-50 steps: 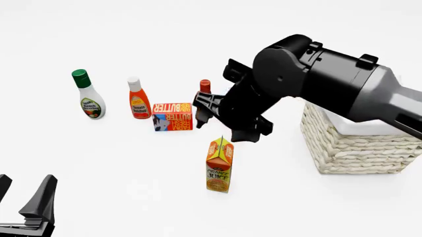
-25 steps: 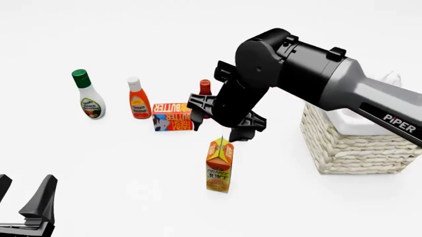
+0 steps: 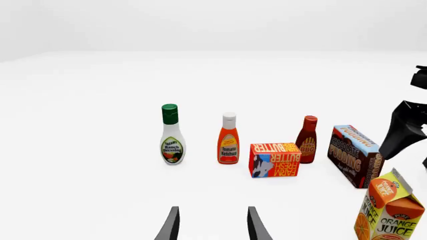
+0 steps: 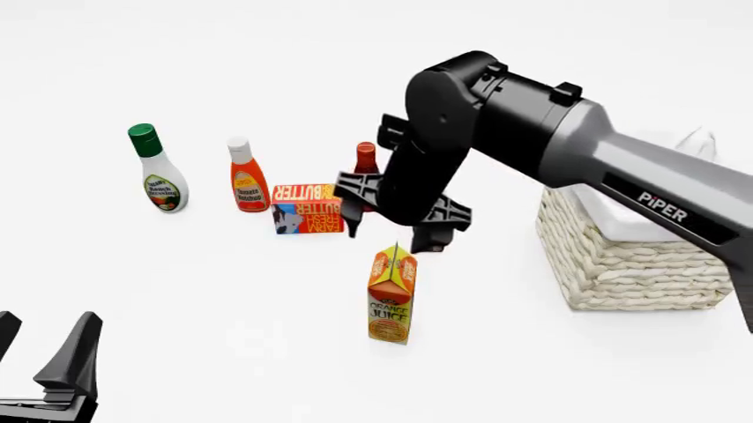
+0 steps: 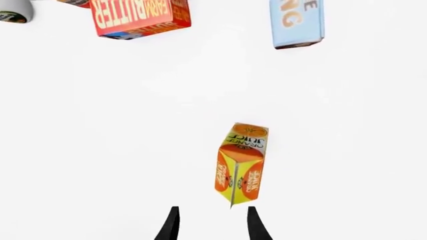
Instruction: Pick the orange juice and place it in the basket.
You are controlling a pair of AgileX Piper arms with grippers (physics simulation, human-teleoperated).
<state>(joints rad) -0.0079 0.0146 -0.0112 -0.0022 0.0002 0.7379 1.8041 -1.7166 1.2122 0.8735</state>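
right pincer (image 4: 394,231) slid left over the last second, now hanging spread right above the orange juice (image 4: 392,295) | carton upright on tabletop, left of basket (image 4: 636,264), not grabbed yet | left pincer (image 4: 48,370) spread, parked

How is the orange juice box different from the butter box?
The orange juice is a tall carton standing upright with a pointed ridge on top; the butter box is low and flat-topped. The juice is orange and yellow with a fruit picture; the butter is red-orange with a blue picture. The juice stands nearer the arms, the butter farther back. Both are printed cartons standing on the white table.
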